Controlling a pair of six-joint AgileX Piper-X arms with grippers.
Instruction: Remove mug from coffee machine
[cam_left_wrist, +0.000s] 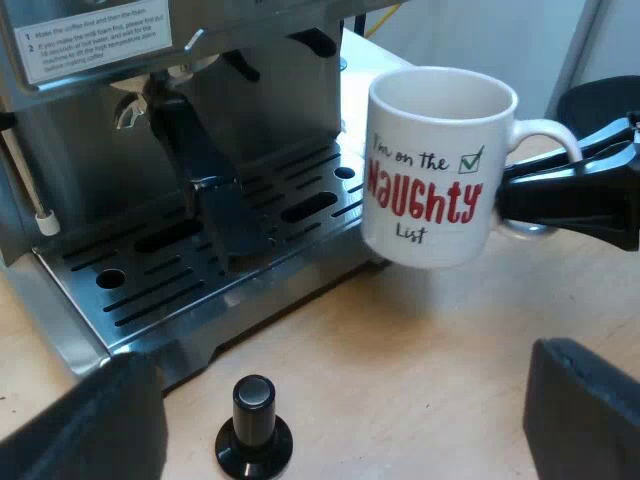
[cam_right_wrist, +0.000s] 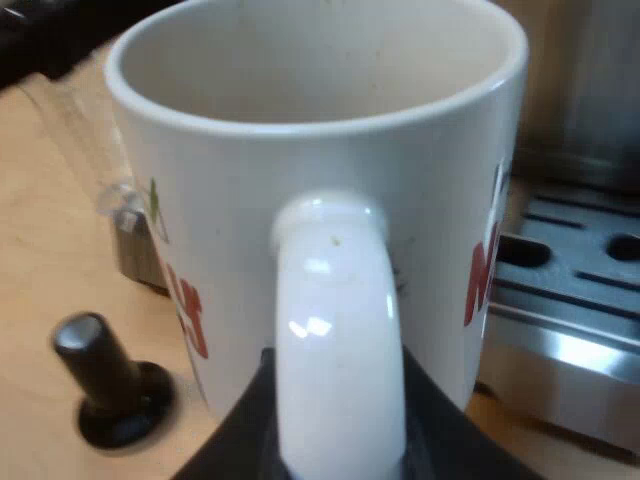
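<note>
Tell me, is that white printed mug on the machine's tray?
Off it: the white ceramic mug with red lettering hangs by its handle in the right gripper, beside the slotted metal tray.

left gripper (cam_left_wrist: 340, 368): fingers spread wide | right gripper (cam_right_wrist: 338, 435): fingers clamped on mug (cam_right_wrist: 300, 150) handle

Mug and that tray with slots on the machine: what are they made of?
Mug: looks like glazed ceramic. It is white and glossy, with bright highlights on its handle.
Drip tray: looks like brushed metal, probably steel. It is grey, with a dull sheen along its slots and front edge.
</note>
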